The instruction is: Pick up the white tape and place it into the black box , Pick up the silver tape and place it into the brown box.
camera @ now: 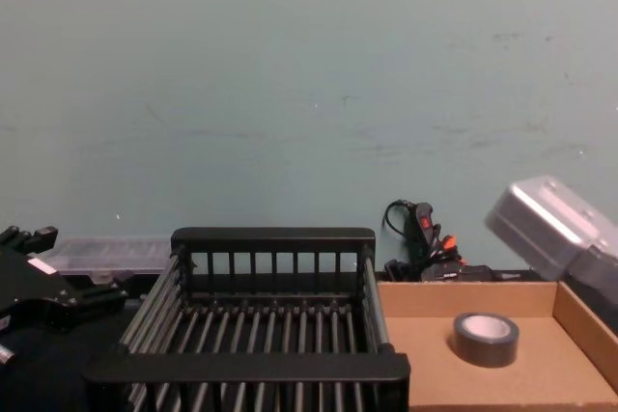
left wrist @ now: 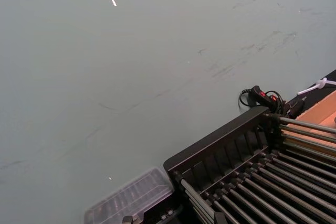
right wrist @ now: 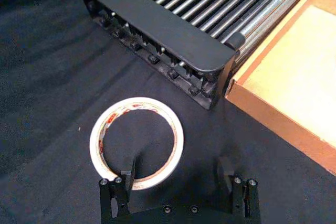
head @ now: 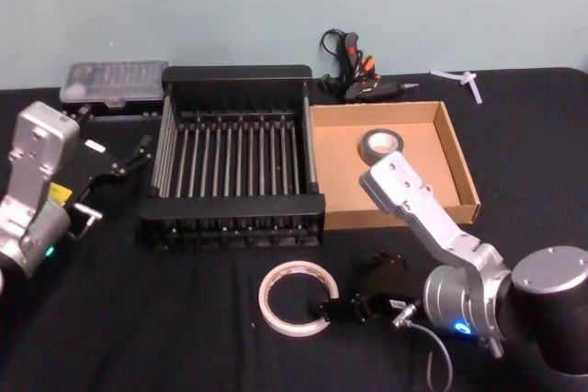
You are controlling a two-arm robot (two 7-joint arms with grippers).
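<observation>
The white tape (head: 296, 297) lies flat on the black tabletop in front of the black box (head: 237, 75), which holds nothing. My right gripper (right wrist: 177, 174) is open and low beside the tape (right wrist: 136, 142), one finger (right wrist: 128, 173) over the roll's near rim and the other out over bare cloth. In the head view this gripper (head: 352, 289) sits just right of the roll. The silver tape (head: 378, 144) lies inside the brown box (head: 464, 162), also seen from the chest as a grey roll (camera: 486, 339). My left gripper (head: 119, 167) rests parked left of the crate.
A clear plastic case (head: 115, 83) stands behind the crate's left corner. A black and orange glue gun (head: 363, 75) lies behind the brown box, and a small white piece (head: 464, 78) lies at the back right. The crate and the tray stand side by side.
</observation>
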